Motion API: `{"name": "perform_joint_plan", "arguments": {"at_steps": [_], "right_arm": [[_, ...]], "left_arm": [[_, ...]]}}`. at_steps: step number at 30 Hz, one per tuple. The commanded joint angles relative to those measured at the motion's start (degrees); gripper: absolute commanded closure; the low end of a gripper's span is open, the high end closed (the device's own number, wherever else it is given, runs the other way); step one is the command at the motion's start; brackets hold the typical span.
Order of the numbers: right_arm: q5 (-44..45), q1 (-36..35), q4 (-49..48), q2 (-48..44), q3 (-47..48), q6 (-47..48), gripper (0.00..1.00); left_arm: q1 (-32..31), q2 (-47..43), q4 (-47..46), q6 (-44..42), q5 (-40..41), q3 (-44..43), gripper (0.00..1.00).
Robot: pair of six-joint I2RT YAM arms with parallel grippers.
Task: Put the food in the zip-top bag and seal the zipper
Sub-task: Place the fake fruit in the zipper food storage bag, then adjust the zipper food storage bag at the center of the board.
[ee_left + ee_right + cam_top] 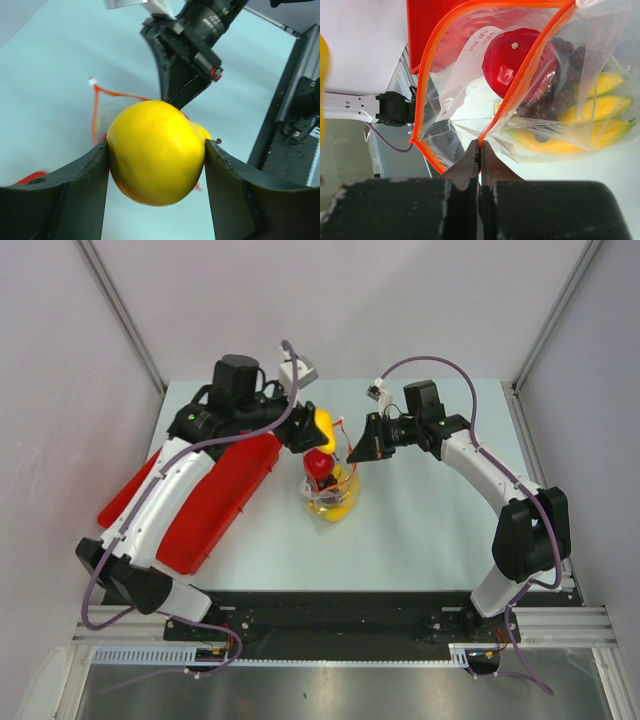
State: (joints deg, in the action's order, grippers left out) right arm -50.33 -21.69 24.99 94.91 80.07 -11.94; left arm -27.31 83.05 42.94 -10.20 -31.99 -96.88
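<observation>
My left gripper (156, 145) is shut on the round yellow-orange fruit (156, 150) and holds it in the air beside the bag's open mouth; it also shows in the top view (322, 430). My right gripper (480, 142) is shut on the red-orange zipper (520, 85) at the mouth of the clear zip-top bag (460, 100) and holds it open. Inside the bag lie the red round fruit (512, 60), the dark purple grape cluster (565, 85) and the yellow banana bunch (590, 115). In the top view the bag (333, 492) stands at mid-table between both grippers.
A red tray (205, 505) lies at the left under my left arm. The black rail (340, 625) runs along the near edge. White walls enclose the table on three sides.
</observation>
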Motion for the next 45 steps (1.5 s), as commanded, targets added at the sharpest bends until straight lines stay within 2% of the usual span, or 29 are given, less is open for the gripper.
{"name": "perform_joint_plan", "arguments": {"at_steps": [1,10,14,18,19,21,28,32,38,39,42,45], "right_arm": [[0.14,-0.28,-1.09,-2.54,2.46,0.43,1.00],[-0.74,0.42,-0.73,-2.63,2.37,0.78,1.00],[-1.18,0.42,-1.44,-2.28,2.46,0.52,1.00],[-1.71,0.51,-1.70,-2.01,2.37,0.34,1.00],[-1.79,0.51,-1.70,-2.01,2.46,0.60,1.00],[-2.06,0.51,-1.79,-2.01,2.46,0.87,1.00],[-1.97,0.60,-1.53,-2.63,2.46,2.18,1.00],[-2.67,0.60,-0.65,-2.89,2.46,4.12,1.00],[-3.46,0.42,-0.56,-3.33,2.37,6.40,1.00],[-3.29,0.34,-0.65,-3.59,2.46,6.49,1.00],[-1.01,0.34,-0.21,-4.30,2.37,5.71,1.00],[0.93,-0.02,1.11,-5.53,2.37,4.83,1.00]], "left_arm": [[-3.71,5.10,-6.37,5.36,0.17,0.72,0.55],[-5.82,7.66,-2.07,-2.45,10.97,4.24,0.55],[-6.70,7.22,0.30,-6.49,13.26,4.77,0.47],[-6.79,5.82,3.11,-9.93,14.32,4.07,0.26],[-6.79,5.64,4.16,-10.97,13.02,3.55,0.07],[-6.79,5.11,5.84,-13.53,13.09,2.49,0.00],[-6.70,-0.33,12.33,-26.87,3.79,0.81,0.00],[-6.70,-2.45,18.39,-44.00,-2.27,4.93,0.01],[-6.70,-5.09,10.96,-57.91,-2.82,13.99,0.04],[-6.70,-4.65,10.07,-58.53,-1.95,14.17,0.08],[-5.92,-1.24,6.37,-51.62,-2.10,11.20,0.18],[-0.83,-0.43,0.60,-31.53,-9.73,5.92,0.21]]}}
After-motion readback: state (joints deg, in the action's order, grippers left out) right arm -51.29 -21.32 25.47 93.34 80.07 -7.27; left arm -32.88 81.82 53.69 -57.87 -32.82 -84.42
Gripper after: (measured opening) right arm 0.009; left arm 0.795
